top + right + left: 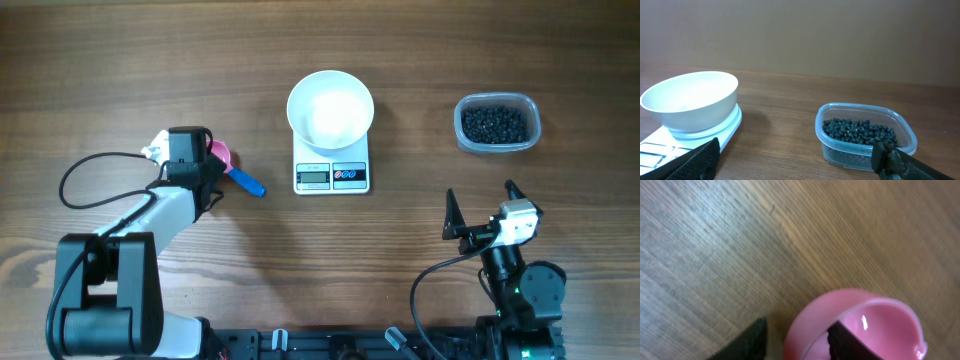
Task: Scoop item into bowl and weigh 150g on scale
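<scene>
- The left fingers (747,342) stand partly open astride the wall of a pink scoop (875,325): one tip lies over its hollow, the other sits just outside, with a sliver of surface (715,255) between it and the pink.
- The scoop's blue handle (247,183) lies on the surface, pointing towards the scale (332,176).
- The right fingers (700,162) are spread wide and hold nothing.
- The item (492,124) lies in a clear tub (497,147), well apart from the empty bowl (330,105) on the scale.
</scene>
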